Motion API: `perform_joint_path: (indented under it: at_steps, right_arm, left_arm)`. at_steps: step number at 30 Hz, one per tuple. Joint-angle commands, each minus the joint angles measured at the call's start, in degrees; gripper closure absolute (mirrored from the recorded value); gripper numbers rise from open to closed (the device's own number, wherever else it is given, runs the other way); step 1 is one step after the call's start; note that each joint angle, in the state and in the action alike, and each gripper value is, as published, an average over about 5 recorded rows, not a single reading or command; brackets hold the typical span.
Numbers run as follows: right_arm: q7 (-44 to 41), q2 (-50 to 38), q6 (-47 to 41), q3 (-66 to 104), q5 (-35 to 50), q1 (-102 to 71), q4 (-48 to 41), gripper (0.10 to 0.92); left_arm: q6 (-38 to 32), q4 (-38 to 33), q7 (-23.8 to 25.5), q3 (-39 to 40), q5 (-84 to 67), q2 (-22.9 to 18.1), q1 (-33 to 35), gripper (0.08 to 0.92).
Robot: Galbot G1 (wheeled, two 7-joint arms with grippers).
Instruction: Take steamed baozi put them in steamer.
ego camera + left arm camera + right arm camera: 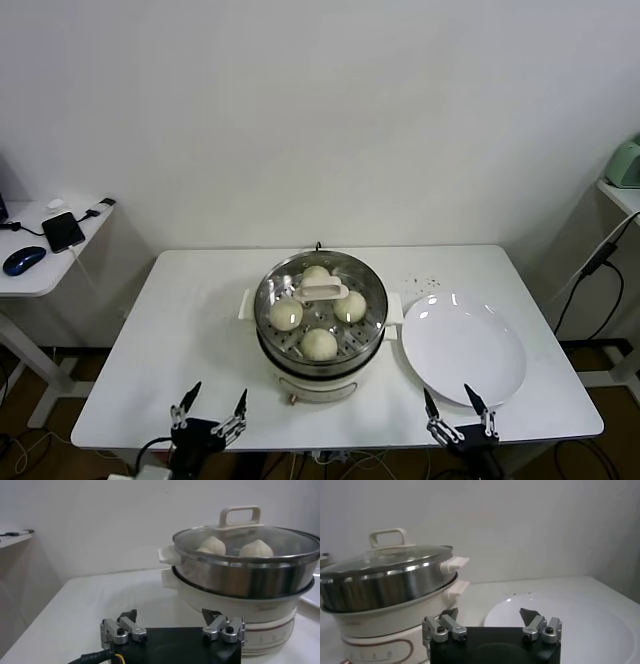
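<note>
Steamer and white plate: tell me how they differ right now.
The steamer is a deep steel pot on a white base; the plate is flat and shallow. The steamer holds four baozi; the plate is bare. The steamer is covered by a glass lid with a cream handle; the plate lies uncovered. The steamer sits mid-table; the plate lies on its right. Both are round and rest on the white table.

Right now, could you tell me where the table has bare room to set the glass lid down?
The table is bare left of the steamer, from its side handle to the left edge, and along the back edge behind it. The right side is crowded: the white plate sits close beside the steamer, leaving only a narrow strip.
</note>
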Motion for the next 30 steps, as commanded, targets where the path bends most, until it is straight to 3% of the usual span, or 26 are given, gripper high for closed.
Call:
perform_joint_path:
  at_steps: [1, 30]
  right_arm:
    - [-0.4, 0.1, -0.6, -0.1, 0.1, -1.3, 1.2, 0.203]
    - [2.3, -0.5, 1.7, -2.0, -1.9, -0.7, 0.7, 0.203]
  left_arm:
    - [-0.4, -0.4, 0.3, -3.2, -0.8, 1.0, 0.9, 0.177]
    - [-2.3, -0.4, 1.7, -2.5, 2.0, -0.3, 2.0, 0.177]
